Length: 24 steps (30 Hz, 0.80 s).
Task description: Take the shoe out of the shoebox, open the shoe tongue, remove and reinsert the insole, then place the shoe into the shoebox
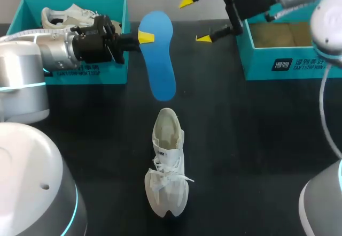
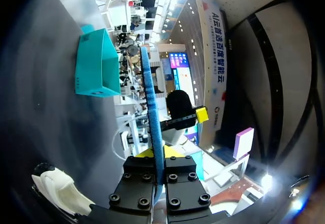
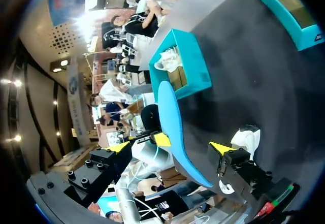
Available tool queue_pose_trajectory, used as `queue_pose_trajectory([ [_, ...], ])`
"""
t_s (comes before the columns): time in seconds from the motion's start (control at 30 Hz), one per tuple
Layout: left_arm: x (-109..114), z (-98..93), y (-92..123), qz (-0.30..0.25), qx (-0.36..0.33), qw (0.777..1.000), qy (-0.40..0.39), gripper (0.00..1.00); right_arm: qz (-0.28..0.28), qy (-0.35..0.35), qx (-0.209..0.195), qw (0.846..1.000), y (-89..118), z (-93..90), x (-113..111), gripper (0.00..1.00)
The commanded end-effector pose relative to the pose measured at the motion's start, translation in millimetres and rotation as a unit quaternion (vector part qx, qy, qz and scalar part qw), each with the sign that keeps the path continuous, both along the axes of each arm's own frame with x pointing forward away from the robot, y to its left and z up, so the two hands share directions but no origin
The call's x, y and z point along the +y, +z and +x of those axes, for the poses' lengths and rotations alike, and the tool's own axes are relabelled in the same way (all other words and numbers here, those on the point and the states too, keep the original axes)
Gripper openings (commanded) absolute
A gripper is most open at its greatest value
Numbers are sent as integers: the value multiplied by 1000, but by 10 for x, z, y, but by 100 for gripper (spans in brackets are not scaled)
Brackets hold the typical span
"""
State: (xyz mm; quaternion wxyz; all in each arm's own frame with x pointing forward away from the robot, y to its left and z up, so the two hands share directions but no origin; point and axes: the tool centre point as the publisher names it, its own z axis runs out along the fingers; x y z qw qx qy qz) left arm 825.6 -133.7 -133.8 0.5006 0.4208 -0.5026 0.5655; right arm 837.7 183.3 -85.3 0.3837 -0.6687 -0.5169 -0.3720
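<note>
While my left hand (image 1: 140,38) is pinching one end of the blue insole (image 1: 160,59) and holding it clear of the tabletop (image 1: 240,139), my right hand (image 1: 195,20) is hanging spread close by, gripping nothing. By my judgement the shoe (image 1: 166,166) is already sitting out with its tongue opened and its insole removed; reinserting and boxing are still waiting. The shoe is lying on the tabletop near the insole's free end, well apart from the empty shoebox (image 1: 288,67) beside the right hand.

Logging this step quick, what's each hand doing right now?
Left hand: closed on the blue insole.
Right hand: open, holding nothing.
</note>
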Motion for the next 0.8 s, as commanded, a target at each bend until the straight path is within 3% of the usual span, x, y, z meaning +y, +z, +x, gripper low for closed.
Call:
queue_pose_trajectory([
  [0.03, 68, 2, 7, 7, -20, 1000, 8, 0, 208, -33, -36, 977, -66, -47, -27, 100],
  [0.23, 144, 15, 81, 24, -81, 996, 28, 0, 215, -35, -35, 975, -70, -40, -53, 100],
  [0.47, 186, 0, 236, 28, -204, 978, 37, 0, 222, -33, -31, 974, -72, -32, -58, 100],
  [0.67, 231, -10, 391, 37, -357, 933, 34, 0, 229, -33, -28, 972, -82, -45, -59, 100],
  [0.8, 287, -36, 480, 51, -472, 879, 39, 0, 229, -32, -26, 972, -81, -50, -60, 100],
])
